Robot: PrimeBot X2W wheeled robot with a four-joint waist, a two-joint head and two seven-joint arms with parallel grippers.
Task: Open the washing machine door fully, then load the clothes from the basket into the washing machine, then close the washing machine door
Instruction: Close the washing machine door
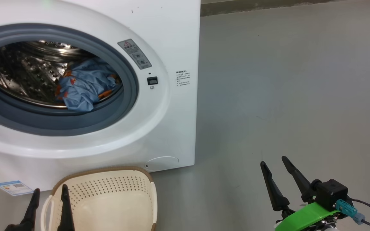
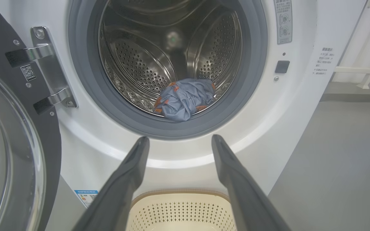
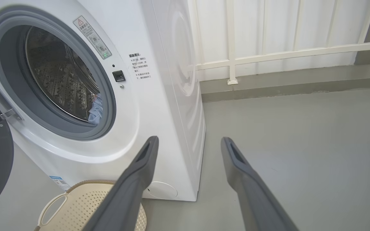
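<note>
Lying in the drum (image 2: 140,61) — clothes (image 2: 185,100), beyond the left end effector (image 2: 179,140).

- Smooth grey floor (image 1: 284,96), right half of the head view.
- White metal railing (image 3: 284,53), upper right of the right wrist view.
- Grey kerb (image 3: 284,84) just below it.

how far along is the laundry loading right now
Done: the round black-rimmed glass door is swung open, and a light blue garment with orange prints lies in the steel drum of the white washing machine. The cream perforated basket looks empty where visible. In hand: nothing; left hand and right hand are open. Left: closing the door.
</note>
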